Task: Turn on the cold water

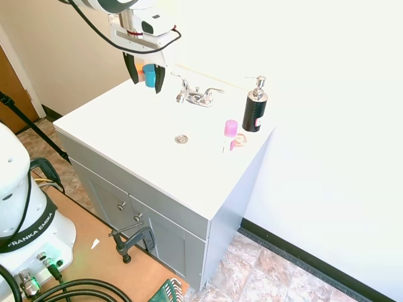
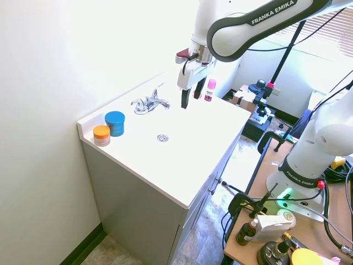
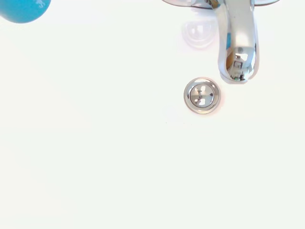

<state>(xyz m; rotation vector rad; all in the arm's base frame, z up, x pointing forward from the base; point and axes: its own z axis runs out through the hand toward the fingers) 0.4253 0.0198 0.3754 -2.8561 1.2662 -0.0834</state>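
The chrome faucet (image 1: 197, 95) (image 2: 149, 104) stands at the back of the white sink top (image 1: 126, 126). The cold water lever (image 1: 215, 92) is its small handle on the side toward the black pump bottle. It lies low and nothing touches it. My gripper (image 1: 145, 78) (image 2: 189, 102) hangs open and empty above the basin, in front of the faucet and well clear of both levers. The wrist view looks straight down on the spout (image 3: 237, 52) and the drain (image 3: 202, 95).
A black pump bottle (image 1: 255, 107) and a pink bottle (image 1: 230, 129) (image 2: 210, 90) stand beside the faucet on the cold side. A blue jar (image 2: 115, 122) and an orange jar (image 2: 101, 134) sit at the other end. The drain (image 1: 181, 139) is mid-basin.
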